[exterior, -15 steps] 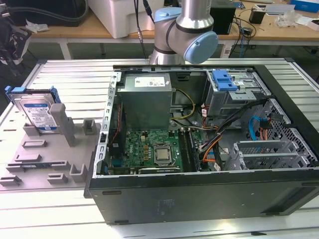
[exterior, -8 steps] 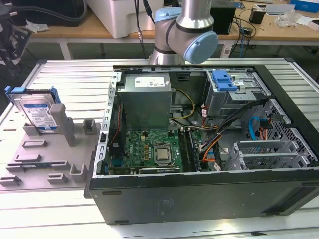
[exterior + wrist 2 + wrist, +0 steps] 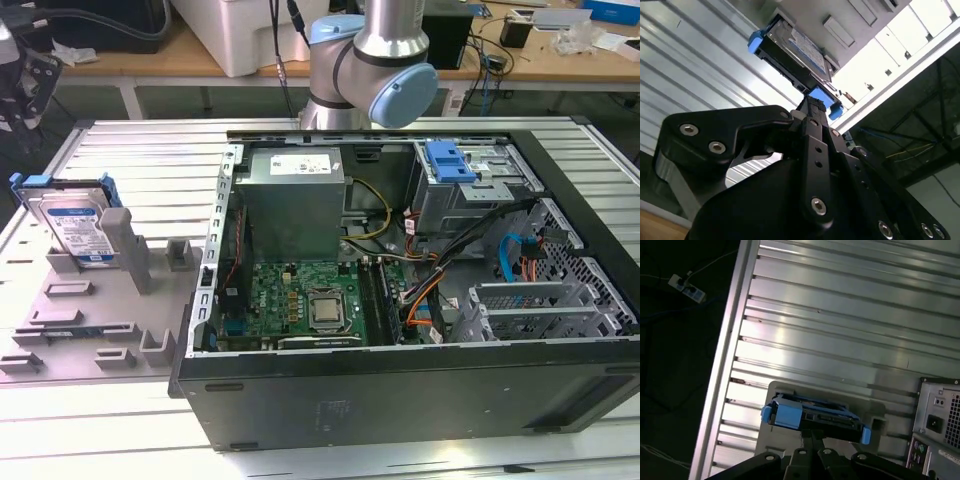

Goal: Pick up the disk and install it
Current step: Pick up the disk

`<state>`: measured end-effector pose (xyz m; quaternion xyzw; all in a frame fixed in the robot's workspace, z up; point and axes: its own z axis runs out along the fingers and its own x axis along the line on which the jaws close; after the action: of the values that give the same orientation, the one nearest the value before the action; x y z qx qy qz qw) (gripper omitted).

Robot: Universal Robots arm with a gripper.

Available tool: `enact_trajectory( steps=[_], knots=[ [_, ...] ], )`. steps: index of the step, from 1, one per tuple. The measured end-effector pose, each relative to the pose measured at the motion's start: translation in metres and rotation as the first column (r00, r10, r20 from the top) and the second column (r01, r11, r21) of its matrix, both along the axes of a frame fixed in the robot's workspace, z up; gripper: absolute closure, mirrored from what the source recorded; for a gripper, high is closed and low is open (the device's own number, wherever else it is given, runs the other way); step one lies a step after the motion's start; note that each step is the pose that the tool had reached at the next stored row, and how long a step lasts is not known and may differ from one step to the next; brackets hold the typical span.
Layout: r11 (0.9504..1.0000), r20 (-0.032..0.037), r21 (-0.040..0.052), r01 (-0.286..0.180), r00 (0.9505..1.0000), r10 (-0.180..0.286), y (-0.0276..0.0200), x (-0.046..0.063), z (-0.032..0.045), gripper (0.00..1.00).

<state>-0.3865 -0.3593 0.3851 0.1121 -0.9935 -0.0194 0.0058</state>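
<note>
Toward the table's edge at the exterior view's left: the disk (image 3: 68, 225) stands on its short edge, leaning back slightly, in a grey fixture plate (image 3: 90, 300). The plate lies flat on the slatted metal table (image 3: 140, 150).
Disk, detail: silver body with a blue-and-white label turned toward the exterior camera. A blue bracket (image 3: 30, 182) frames its rim.
Disk, second wrist view: the disk (image 3: 795, 47) is seen edge-on, seated in the fixture.
Disk, first wrist view: the disk (image 3: 815, 416) is again edge-on, with the bracket's blue ends at both sides.
My pincer: in both wrist views my pincer (image 3: 812, 105) (image 3: 812, 435) is lined up with the disk's upper edge, its tip close to the bracket.
Contact: I cannot tell whether my pincer touches the bracket.
Pincer width: it is shut.
My arm: a grey and pale-blue joint (image 3: 375, 60) rises at the table's far edge.
Computer case: the open black case (image 3: 400, 400) lies on its side across the table's middle and toward the exterior view's right. It is just beside the fixture plate.
Drive cage: the grey metal cage (image 3: 470, 200) sits in the case's far corner at the exterior view's right. A blue latch piece (image 3: 450, 160) lies on top of it.
Task standing: the disk is on the fixture, outside the case.
</note>
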Motion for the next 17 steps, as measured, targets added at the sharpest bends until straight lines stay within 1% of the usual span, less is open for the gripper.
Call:
enact_trajectory(
  steps=[3, 5, 6, 7, 8, 9, 10, 12, 14, 15, 17],
  knots=[
    [0.9975, -0.0001, 0.0007, -0.070, 0.9975, 0.070, 0.0000, 0.0000, -0.0002, 0.89],
    [0.9916, -0.0003, 0.0011, -0.129, 0.9916, 0.129, 0.0000, 0.0000, -0.0004, 0.76],
    [0.9877, -0.0004, 0.0013, -0.156, 0.9877, 0.156, 0.0000, 0.0000, -0.0005, 0.71],
    [0.9845, -0.0004, 0.0013, -0.176, 0.9845, 0.176, 0.0000, 0.0000, -0.0005, 0.64],
    [0.9809, -0.0004, 0.0014, -0.194, 0.9809, 0.194, 0.0000, 0.0000, -0.0007, 0.64],
    [0.9774, -0.0005, 0.0014, -0.211, 0.9774, 0.211, 0.0000, 0.0000, -0.0008, 0.58],
    [0.9732, -0.0006, 0.0015, -0.230, 0.9732, 0.230, 0.0000, 0.0000, -0.0009, 0.58],
    [0.9646, -0.0007, 0.0017, -0.264, 0.9646, 0.264, 0.0000, 0.0000, -0.0012, 0.58],
    [0.9543, -0.0009, 0.0017, -0.299, 0.9543, 0.299, 0.0000, 0.0000, -0.0014, 0.58],
    [0.9427, -0.0008, 0.0018, -0.334, 0.9427, 0.334, 0.0000, 0.0000, -0.0018, 0.58],
    [0.9279, -0.0009, 0.0018, -0.373, 0.9279, 0.373, -0.0001, 0.0001, -0.0022, 0.58]
  ],
)
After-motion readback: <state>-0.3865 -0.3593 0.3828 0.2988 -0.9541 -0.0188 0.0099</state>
